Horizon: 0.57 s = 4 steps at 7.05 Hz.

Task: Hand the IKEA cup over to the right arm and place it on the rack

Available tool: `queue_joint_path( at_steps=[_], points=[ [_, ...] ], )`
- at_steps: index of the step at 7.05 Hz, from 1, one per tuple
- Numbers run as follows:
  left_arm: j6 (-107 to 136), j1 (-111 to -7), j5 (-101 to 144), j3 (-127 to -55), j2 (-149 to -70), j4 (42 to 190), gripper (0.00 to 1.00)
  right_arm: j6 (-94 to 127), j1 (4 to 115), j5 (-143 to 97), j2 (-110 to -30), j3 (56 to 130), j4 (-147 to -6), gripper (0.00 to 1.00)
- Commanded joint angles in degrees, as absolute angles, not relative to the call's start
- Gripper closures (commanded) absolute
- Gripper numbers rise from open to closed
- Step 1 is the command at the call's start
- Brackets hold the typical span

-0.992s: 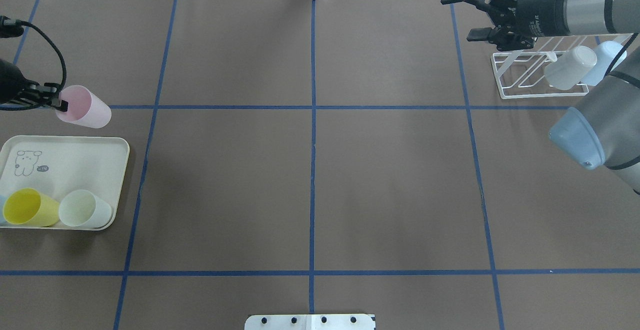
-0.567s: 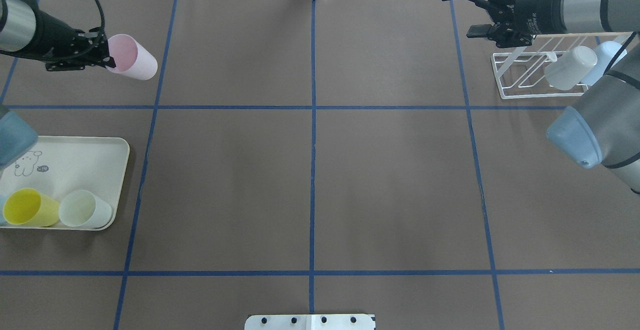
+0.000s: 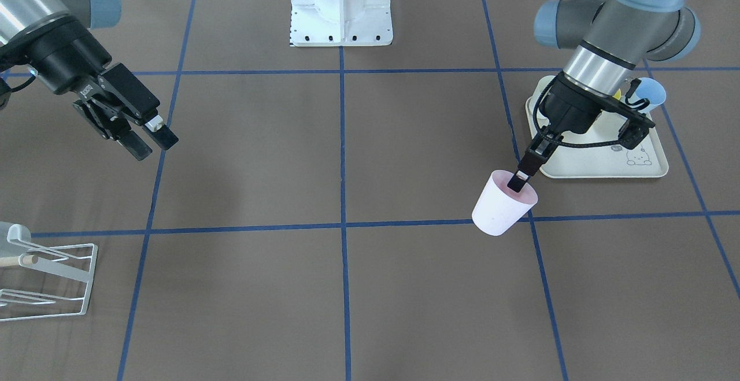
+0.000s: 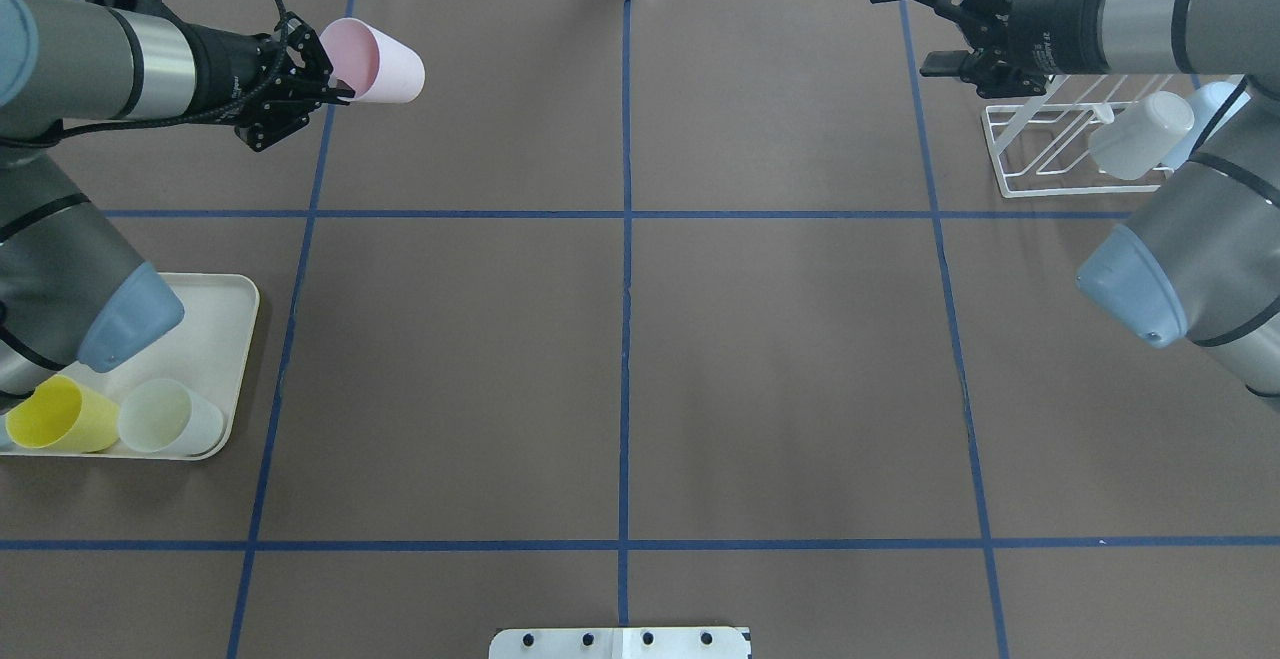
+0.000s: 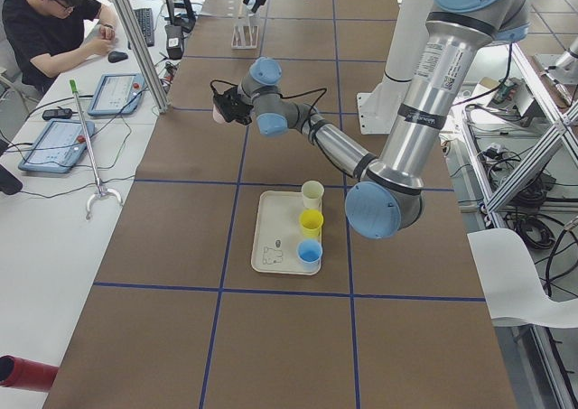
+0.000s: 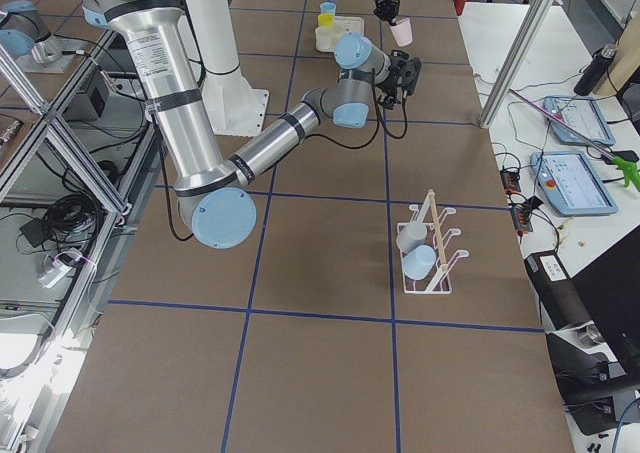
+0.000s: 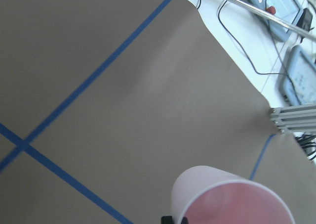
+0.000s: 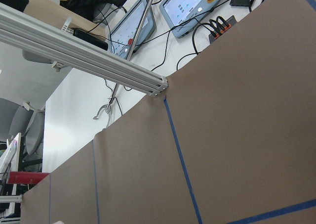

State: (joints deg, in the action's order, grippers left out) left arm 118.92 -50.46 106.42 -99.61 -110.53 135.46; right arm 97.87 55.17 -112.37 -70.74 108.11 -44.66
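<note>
A yellow cup (image 4: 55, 417) and a pale cup (image 4: 170, 417) are being carried by a cream tray (image 4: 225, 309) on the worktop (image 4: 620, 339).

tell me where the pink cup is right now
In the overhead view the pink cup is at the upper left, gripped by its rim in the left gripper, beyond the cream tray and far across the table from the rack.

Vs approx 1 s ago we see the left tool (image 4: 338, 89) w/ the pink cup (image 4: 385, 64) swung from beside the tray (image 4: 225, 339) twd the bench (image 4: 780, 359) far edge and centre, the left arm's elbow (image 4: 130, 329) now over the tray's print, and the right tool (image 4: 903, 31) nudged slightly twd centre.
</note>
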Motion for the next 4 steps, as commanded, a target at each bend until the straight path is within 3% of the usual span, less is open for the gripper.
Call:
queue_joint_path(
  at_steps=[1, 4],
  points=[
    [133.5, -44.9, 97.0, -98.3, -110.7, 149.6, 1.0, 102.5, 51.0, -106.7, -69.3, 108.1, -42.4, 0.0],
    [147.6, -42.7, 89.7, -92.9, -110.8, 170.0, 1.0, 111.3, 41.2, -90.9, -68.0, 107.8, -33.9, 0.0]
  ],
)
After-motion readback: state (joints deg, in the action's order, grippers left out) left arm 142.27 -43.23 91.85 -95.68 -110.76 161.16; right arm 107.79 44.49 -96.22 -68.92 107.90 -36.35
